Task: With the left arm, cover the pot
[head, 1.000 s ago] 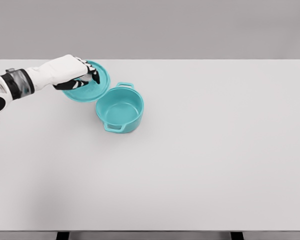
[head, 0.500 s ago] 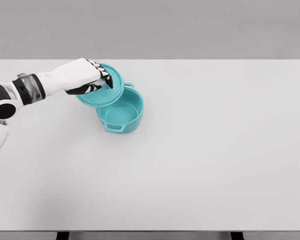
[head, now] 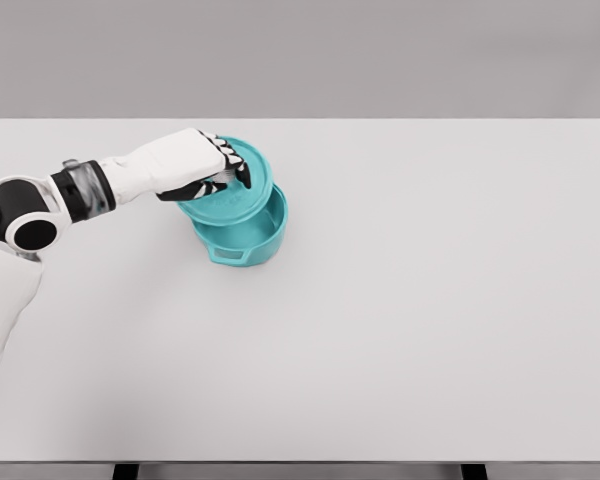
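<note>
A single white table [head: 400,330] filled most of the head view, seen from above against a plain grey backdrop. On it stood one teal pot [head: 242,232], a round, squat vessel with a small loop handle facing the table's near edge; it sat in the left half of the table, closer to the far edge than to the near one and well in from the left edge. One teal lid [head: 233,183], round and matching the pot in colour, was held above the pot's far-left rim, tilted and offset, so that it overlapped much of the opening while the right and near parts of the pot's interior remained visible. Whether the lid touched the rim could not be told. One arm was in view: the white left arm, reaching in from the picture's left edge across the table's far-left area. The left hand [head: 202,164] lay on top of the lid with its black-tipped fingers [head: 232,167] curled around the knob region, gripping the lid. The right arm did not appear.
</note>
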`<move>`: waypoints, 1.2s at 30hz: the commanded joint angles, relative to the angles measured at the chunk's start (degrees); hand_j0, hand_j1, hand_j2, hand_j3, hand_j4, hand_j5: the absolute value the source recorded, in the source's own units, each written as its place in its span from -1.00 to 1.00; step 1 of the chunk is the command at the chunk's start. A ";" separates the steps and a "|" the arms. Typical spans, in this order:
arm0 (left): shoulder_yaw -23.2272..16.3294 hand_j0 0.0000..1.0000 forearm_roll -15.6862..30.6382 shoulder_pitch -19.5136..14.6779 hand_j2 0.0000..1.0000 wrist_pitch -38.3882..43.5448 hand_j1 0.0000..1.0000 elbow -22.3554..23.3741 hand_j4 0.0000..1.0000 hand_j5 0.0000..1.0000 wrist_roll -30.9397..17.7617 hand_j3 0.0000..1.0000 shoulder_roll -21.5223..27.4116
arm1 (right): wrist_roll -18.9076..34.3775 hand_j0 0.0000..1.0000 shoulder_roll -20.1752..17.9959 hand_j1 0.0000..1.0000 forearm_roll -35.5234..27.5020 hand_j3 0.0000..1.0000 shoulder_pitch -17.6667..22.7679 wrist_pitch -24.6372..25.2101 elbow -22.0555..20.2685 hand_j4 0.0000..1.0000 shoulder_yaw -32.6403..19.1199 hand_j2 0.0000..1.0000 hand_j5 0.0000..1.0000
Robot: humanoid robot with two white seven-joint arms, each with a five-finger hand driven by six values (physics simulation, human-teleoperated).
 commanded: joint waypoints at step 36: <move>-3.31 0.13 0.02 0.70 0.13 0.18 0.13 2.02 0.13 0.13 0.03 0.13 -1.13 | 0.01 1.00 0.00 1.00 0.00 1.00 0.00 0.00 -0.02 1.00 0.00 1.00 1.00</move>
